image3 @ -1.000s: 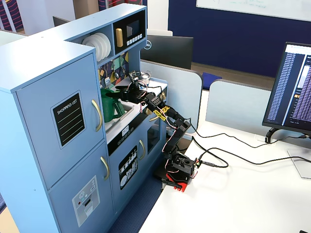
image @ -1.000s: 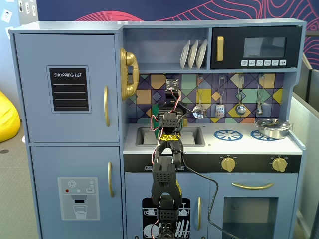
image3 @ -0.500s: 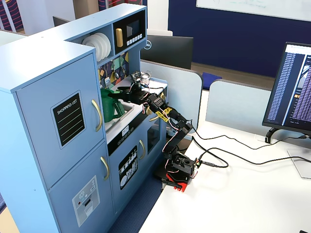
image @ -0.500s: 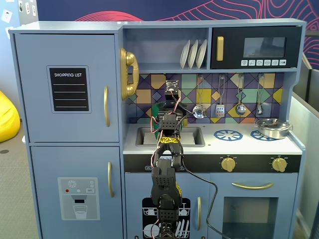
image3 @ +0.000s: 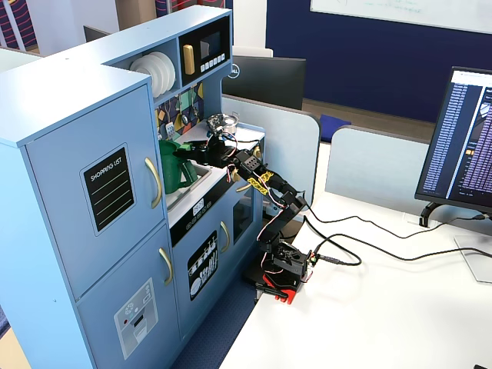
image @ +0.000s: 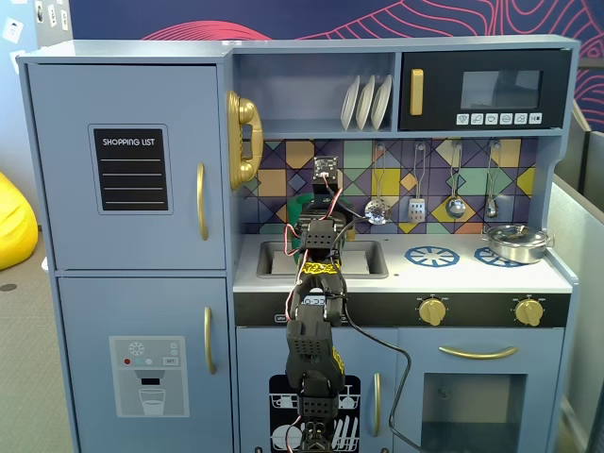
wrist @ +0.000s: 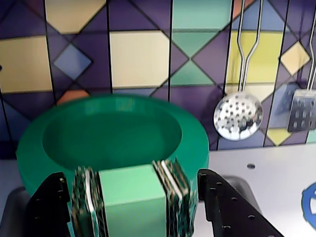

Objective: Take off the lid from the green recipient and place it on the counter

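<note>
Lid (wrist: 111,133) first: in the wrist view it is the wide round green top with a sunken middle, sitting on the green recipient (image3: 171,171) at the left of the picture, in front of the tiled back wall. I cannot make out its knob.

Below it, my claw (wrist: 129,183) comes up from the bottom edge, spread wide. One black finger (wrist: 47,202) is to the left of the pot's ribbed lighter green panel (wrist: 133,200) and the other is to its right. Whether either finger touches the ribs, I cannot tell.

Right of that lies the white counter (wrist: 266,168). Above it a perforated skimmer (wrist: 238,116) and a slotted spatula (wrist: 301,111) hang on the wall, and a blue burner print (wrist: 310,205) shows at the far right edge.

In a fixed view from the side, the pot stands upright at the sink recess (image3: 201,174), with my arm reaching over the counter's front edge to it. The steel pan (image: 517,243) rests well to the right on the far burner.
</note>
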